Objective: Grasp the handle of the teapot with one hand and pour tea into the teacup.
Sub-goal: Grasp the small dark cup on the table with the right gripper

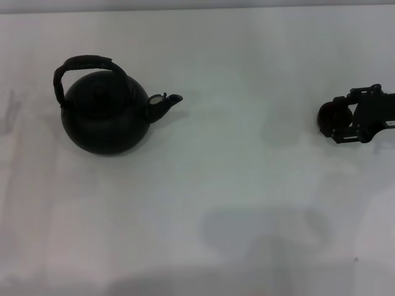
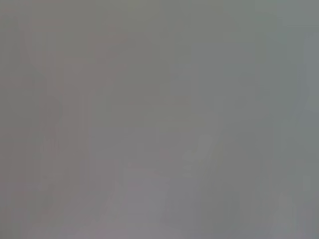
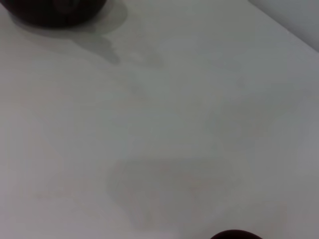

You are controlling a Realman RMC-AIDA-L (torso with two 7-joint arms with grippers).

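The round matte black teapot (image 1: 105, 117) stands upright at the left of the white table (image 1: 234, 185), its short spout (image 1: 168, 103) pointing toward the right. Its arched handle (image 1: 86, 65) rises over the body, and nothing touches it. Far to the right, the tiny dark teacup (image 1: 327, 116) sits between the fingers of my right gripper (image 1: 335, 118), which reaches in from the right edge and is shut on it. The right wrist view shows the teapot's base (image 3: 55, 12) far off and the teacup's rim (image 3: 234, 234) at the frame edge. My left gripper is out of view.
The white table spreads between teapot and teacup with nothing standing on it there. Soft shadows lie on the table near its front edge (image 1: 265, 231). The left wrist view shows only a plain grey blur.
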